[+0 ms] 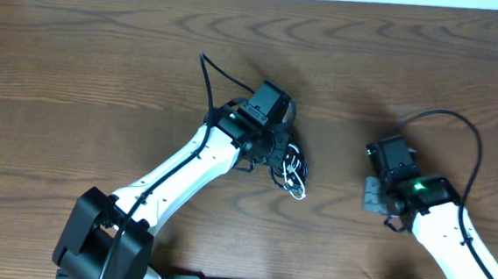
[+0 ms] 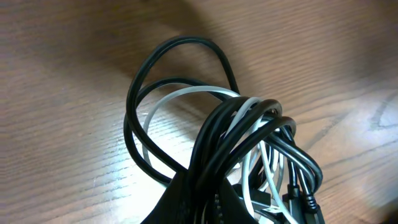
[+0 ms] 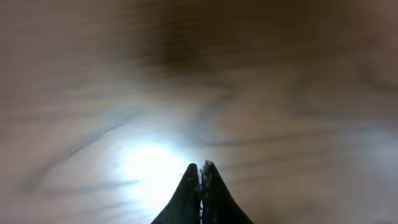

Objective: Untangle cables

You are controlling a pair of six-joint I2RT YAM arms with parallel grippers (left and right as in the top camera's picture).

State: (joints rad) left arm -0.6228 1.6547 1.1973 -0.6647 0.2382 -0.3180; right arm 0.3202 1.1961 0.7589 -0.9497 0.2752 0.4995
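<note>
**Overhead view.** Left gripper (image 1: 284,162) pinched shut on the cables (image 1: 294,173), a little right of the centre of the table (image 1: 105,59). Held this way, presumably, to anchor the tangle for drawing a loose strand out from the other side.

**Left wrist view.** Close-up of the bundle: several black cords wound about one white cord. Two black loops and a white loop fanned out over the wood, away from the fingers. Grip seated at the dense crossing along the lower edge of the frame (exact contact hidden by the cords, so probably on the knot rather than on a single strand). Free loops thereby left exposed and reachable.

**Right wrist view.** Right gripper (image 3: 200,177) with fingers pressed together on nothing, above bare wood, the frame blurred. Overhead, well apart from the bundle, off to its right.

**Judgement.** Task barely begun, no cord yet separated. Next need: opening of the right fingers and a reach toward one free loop. Chief risk: dragging the whole bundle instead of freeing one cord, or tightening the knot by pulling against the anchoring grip.
</note>
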